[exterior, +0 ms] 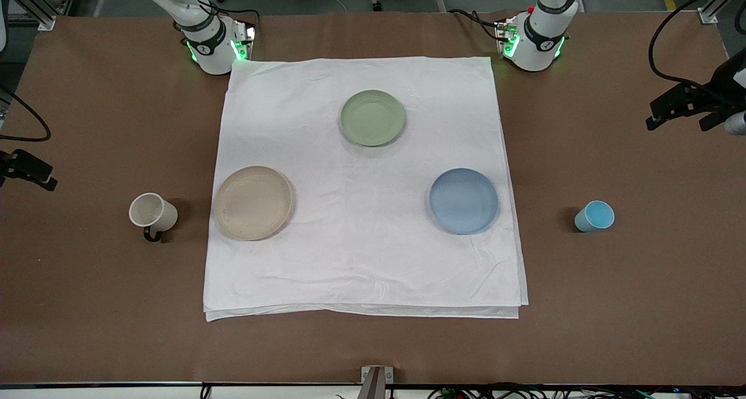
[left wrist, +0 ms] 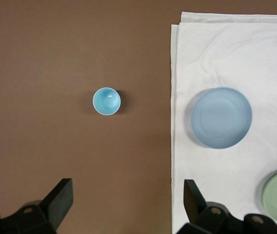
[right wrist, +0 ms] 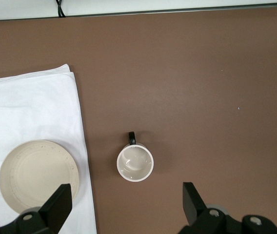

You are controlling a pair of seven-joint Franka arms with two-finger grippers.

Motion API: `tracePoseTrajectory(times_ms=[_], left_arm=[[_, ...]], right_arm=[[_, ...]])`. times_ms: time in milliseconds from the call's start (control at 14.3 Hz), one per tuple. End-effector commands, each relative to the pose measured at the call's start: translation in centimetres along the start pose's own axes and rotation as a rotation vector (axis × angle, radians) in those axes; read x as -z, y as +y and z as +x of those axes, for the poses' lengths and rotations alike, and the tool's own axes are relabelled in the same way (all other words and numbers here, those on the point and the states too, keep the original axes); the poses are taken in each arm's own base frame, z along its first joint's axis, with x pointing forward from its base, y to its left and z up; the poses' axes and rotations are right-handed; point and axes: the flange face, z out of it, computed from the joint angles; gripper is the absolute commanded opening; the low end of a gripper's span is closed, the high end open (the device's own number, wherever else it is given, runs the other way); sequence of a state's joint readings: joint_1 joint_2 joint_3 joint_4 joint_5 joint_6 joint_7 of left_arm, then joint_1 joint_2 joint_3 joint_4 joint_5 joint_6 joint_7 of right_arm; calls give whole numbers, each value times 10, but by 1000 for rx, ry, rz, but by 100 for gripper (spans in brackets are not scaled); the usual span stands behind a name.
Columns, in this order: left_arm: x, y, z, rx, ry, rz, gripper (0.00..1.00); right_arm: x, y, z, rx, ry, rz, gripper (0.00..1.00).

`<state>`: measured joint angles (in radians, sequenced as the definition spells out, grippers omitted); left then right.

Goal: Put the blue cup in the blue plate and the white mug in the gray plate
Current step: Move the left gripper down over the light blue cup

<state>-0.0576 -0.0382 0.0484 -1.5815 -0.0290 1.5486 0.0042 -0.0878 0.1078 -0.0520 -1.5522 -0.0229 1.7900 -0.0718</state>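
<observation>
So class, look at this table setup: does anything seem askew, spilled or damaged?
Nothing stands out. The blue cup and white mug stand upright on bare table, off the cloth; the blue plate and gray plate lie flat, unfilled.

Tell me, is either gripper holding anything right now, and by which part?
Nothing is held. The left gripper is open above the bare table near the blue cup; the right gripper is open above the white mug.
</observation>
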Motion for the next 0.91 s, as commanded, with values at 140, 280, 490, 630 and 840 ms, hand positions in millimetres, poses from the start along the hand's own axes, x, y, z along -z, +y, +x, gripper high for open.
tracePoseTrajectory(times_ms=[140,280,490,630,840], left_arm=[[6,0,-3,-9,4,-26,100],[5,-3,-2,-5,3,-26,100],[-7,-3,2,9,-18,-21,100],[-41,-13,5,27,-79,-14,100],[-85,-31,13,60,-65,-9,100]], right_arm=[[5,2,-4,-3,3,-4,100],[4,3,-5,-3,1,-4,100],[4,8,-4,-9,4,-5,100],[5,7,-4,-8,7,-5,100],[0,8,-2,-9,3,-5,100]])
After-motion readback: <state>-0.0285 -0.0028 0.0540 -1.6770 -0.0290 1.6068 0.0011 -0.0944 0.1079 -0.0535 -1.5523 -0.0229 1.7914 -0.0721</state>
